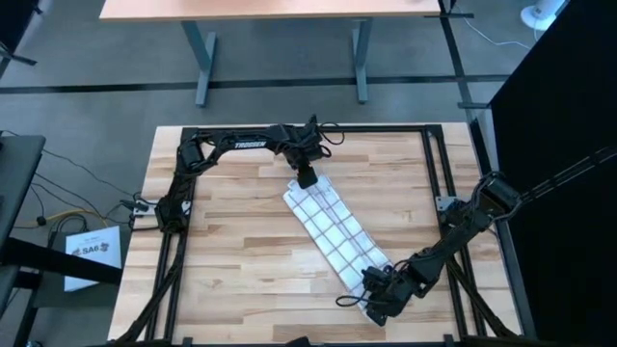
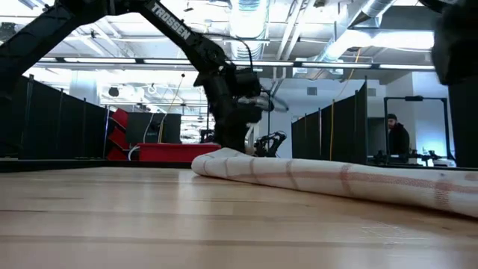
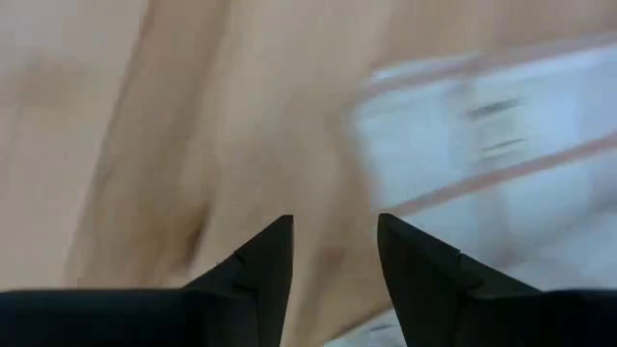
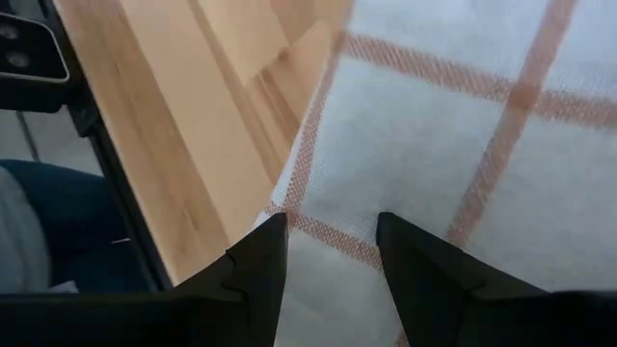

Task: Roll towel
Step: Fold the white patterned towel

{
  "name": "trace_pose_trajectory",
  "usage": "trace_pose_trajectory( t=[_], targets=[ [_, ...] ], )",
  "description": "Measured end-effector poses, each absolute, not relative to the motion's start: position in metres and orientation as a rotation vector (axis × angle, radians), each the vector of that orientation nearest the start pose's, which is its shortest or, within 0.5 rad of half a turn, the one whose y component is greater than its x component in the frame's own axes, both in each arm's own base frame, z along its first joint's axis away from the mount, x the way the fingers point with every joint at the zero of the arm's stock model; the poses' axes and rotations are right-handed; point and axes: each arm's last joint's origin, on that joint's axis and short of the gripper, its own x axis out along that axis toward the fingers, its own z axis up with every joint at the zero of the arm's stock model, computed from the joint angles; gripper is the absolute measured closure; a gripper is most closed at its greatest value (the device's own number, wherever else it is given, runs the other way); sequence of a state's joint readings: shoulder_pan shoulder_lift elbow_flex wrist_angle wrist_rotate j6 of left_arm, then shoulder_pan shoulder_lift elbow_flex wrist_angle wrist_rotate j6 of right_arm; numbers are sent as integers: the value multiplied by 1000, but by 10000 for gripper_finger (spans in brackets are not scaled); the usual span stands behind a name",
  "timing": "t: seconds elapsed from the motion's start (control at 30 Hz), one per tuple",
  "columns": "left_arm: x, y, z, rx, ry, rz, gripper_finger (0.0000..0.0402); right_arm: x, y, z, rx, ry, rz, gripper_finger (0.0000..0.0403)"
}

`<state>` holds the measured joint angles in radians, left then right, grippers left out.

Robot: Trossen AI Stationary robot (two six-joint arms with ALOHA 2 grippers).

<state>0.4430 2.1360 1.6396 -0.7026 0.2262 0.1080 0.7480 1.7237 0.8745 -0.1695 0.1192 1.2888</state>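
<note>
The towel point(image 1: 333, 229) is lying as a long folded strip on the table point(image 1: 231, 260), running diagonally from about 11 o'clock of the table's centre down toward 5 o'clock. The left gripper point(image 1: 306, 177) is hanging over the strip's 11 o'clock end with its arm stretched along the far edge, fingers point(image 3: 260, 265) parted and holding nothing. The right gripper point(image 1: 374, 299) is reaching in low over the 5 o'clock end, its fingers point(image 4: 255, 260) spread apart just above the cloth.

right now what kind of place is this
Probably a robotics lab or industrial workspace: black partition screens divide an open hall, bare ducts and pipes run overhead, and a pale wooden slatted table sits in a black metal frame.
</note>
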Motion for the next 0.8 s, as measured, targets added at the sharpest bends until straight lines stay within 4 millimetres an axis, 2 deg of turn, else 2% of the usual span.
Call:
trace_pose_trajectory(
  t=[0.13,0.23,0.33,0.53,0.8],
  targets=[
    [411,165,188,-239,1130,51,265,241,211,143,690,1118,-122,250],
    [418,153,189,-180,1115,6,265,240,212,148,680,1153,-167,250],
    [422,146,187,-161,1111,-14,265,234,214,156,673,1227,-283,250],
    [423,146,177,-172,1115,-6,265,217,216,172,671,1322,-539,250],
    [420,146,175,-188,1134,-2,265,200,227,162,852,1312,-648,244]
  ],
)
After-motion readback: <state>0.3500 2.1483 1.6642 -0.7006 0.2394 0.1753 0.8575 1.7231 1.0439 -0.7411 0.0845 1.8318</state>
